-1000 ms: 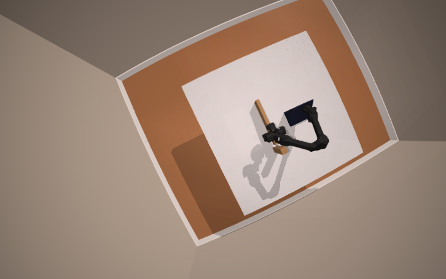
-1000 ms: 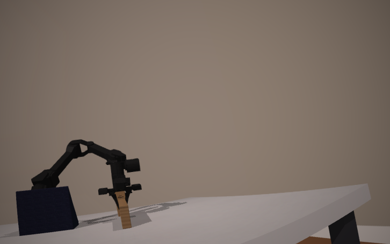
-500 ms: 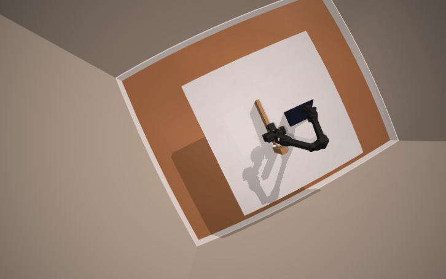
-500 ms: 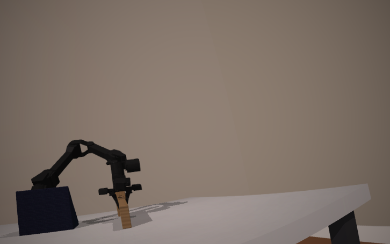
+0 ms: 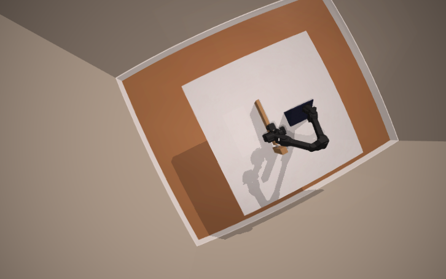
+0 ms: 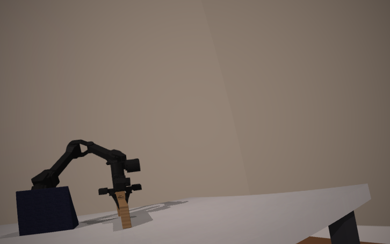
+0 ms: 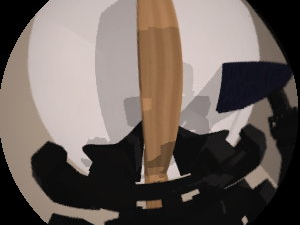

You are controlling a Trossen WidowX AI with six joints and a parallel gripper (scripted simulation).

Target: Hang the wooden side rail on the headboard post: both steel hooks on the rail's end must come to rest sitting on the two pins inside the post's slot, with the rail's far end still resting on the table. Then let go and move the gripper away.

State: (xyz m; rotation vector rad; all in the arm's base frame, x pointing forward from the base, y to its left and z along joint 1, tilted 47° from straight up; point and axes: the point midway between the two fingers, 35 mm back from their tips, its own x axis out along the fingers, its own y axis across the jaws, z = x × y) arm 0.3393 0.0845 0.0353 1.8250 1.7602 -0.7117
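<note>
The wooden side rail [image 5: 262, 112] [image 6: 125, 215] [image 7: 160, 54] slopes up toward the headboard post [image 5: 280, 150]. Its far end appears to rest on the table [image 5: 226, 75] [image 6: 244, 221]. My gripper [image 5: 273, 133] [image 6: 122, 198] [image 7: 153, 121] is shut on the rail near its raised end, one finger on each side. That end is close to the post in the top view, with a small pale gap or metal part between them. The hooks, pins and slot cannot be made out, so I cannot tell whether the hooks sit on the pins.
A dark blue block [image 5: 297, 113] [image 6: 43, 209] [image 7: 250, 84] carries the arm's base beside the rail. The arm arches from it over the table to the rail. Shadows of the arm and rail fall across the white table top.
</note>
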